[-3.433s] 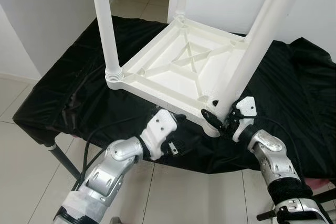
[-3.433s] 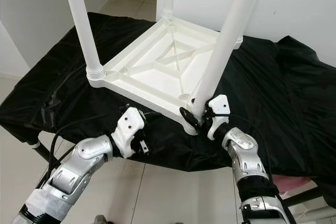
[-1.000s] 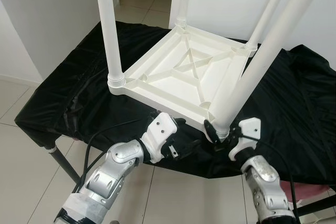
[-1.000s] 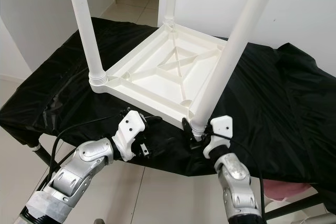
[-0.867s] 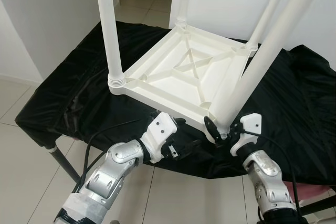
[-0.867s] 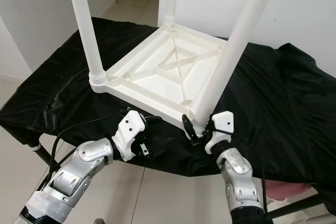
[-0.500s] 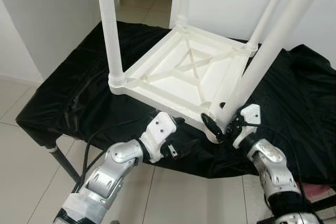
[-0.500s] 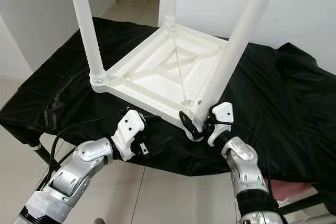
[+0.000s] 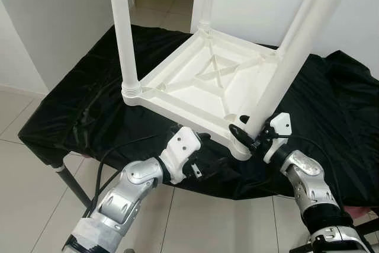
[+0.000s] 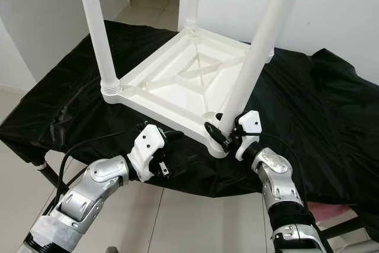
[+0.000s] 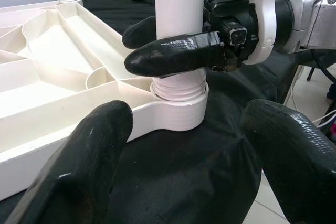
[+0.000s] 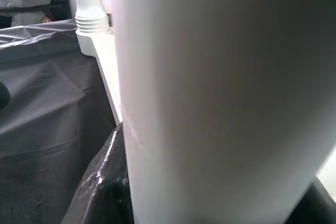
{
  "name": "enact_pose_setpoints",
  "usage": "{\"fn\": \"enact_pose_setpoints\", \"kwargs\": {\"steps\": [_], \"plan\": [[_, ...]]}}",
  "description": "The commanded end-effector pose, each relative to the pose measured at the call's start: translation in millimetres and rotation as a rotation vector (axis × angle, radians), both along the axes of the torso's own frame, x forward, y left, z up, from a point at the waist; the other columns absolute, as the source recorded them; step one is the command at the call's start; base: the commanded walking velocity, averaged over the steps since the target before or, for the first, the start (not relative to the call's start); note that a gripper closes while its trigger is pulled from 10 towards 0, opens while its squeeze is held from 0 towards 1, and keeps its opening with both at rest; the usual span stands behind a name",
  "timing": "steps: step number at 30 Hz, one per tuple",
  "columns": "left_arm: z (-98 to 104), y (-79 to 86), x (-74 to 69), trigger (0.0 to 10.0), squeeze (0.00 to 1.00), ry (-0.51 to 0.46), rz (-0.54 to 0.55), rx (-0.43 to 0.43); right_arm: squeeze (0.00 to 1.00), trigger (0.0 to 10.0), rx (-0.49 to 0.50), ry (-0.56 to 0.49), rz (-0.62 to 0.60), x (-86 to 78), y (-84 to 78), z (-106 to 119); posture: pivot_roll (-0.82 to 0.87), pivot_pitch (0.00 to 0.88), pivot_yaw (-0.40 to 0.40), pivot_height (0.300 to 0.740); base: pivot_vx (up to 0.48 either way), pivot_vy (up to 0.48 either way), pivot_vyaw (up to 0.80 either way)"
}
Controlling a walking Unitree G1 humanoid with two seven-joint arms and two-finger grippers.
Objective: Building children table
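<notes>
Gripping the near table leg (image 9: pixel 278 81), right end effector (image 11: pixel 178 45) is clamped; left end effector (image 11: pixel 184 171) hangs spread apart.

Right claw (image 9: pixel 247 135) clamped, seemingly tight; left claw (image 9: pixel 198 146) hangs spread open just beside it.

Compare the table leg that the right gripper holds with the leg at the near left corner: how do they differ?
Both legs stand straight up. The right gripper has its fingers closed around the held leg's base; nothing touches the left leg. Both are white tubes with ribbed ends, set in corner sockets of the upturned tabletop.
</notes>
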State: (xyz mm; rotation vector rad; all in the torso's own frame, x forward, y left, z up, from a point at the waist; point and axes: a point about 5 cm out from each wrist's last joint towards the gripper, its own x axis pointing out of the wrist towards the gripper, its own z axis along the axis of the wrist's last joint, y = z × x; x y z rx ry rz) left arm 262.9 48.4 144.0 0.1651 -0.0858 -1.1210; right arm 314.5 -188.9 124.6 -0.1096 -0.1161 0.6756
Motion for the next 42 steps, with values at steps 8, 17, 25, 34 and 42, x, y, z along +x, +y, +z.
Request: {"fn": "enact_pose_setpoints", "kwargs": {"steps": [8,17,25,34,42], "plan": [[-0.4,-2.6,-1.8,10.0,0.0,0.012,-0.044,0.012,0.0,10.0,0.066,0.024,-0.061,-5.8,-0.4,-5.5,0.0,0.075,-0.035,0.74,0.0,0.0,0.0],[0.9,-2.6,1.2,10.0,0.0,0.011,-0.032,0.004,0.0,10.0,0.14,-0.011,-0.216,-13.0,9.5,-5.6,-0.01,0.081,-0.036,0.74,0.0,0.0,0.0],[-0.2,-0.4,0.9,10.0,0.0,0.014,-0.018,0.004,0.0,10.0,0.172,-0.046,-0.418,-19.1,15.9,-0.1,0.0,0.089,-0.044,0.74,0.0,0.0,0.0],[1.1,-0.3,1.6,10.0,0.0,0.015,0.005,-0.014,0.0,10.0,0.222,-0.043,-0.762,-19.4,29.2,1.3,0.01,0.097,-0.057,0.74,0.0,0.0,0.0],[2.2,-1.6,0.2,10.0,0.0,0.019,0.02,-0.031,0.0,10.0,0.283,-0.046,-0.767,-26.5,49.7,8.5,0.02,0.1,-0.052,0.74,0.0,0.0,0.0]]}}
